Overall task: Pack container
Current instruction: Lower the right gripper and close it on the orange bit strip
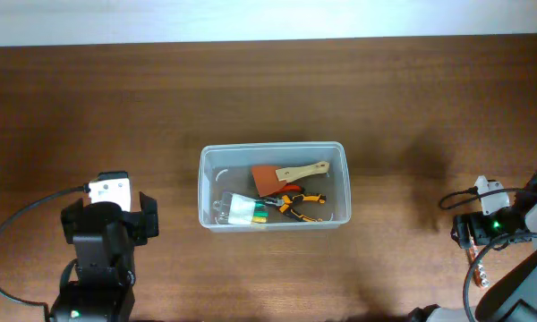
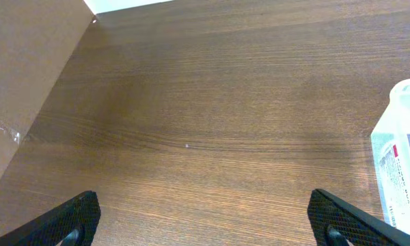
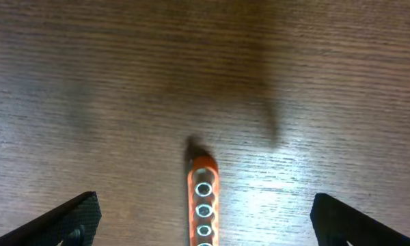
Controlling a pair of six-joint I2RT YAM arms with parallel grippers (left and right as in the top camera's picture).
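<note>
**Q:** Since the right gripper (image 3: 205, 208) is spread wide over that orange strip with holes (image 3: 203, 181), how should it grab it?

**A:** Probably by dropping straight down and pinching across the narrow width, well back from the tip so it doesn't swing. The left gripper (image 2: 205, 215) is wide too and holds nothing. Farther off, mid-table, the container (image 1: 273, 148) has a wooden-handled scraper (image 1: 291, 174), orange-black pliers (image 1: 301, 204) and a white-green thing (image 1: 242, 208). Can't tell what that is.
</note>
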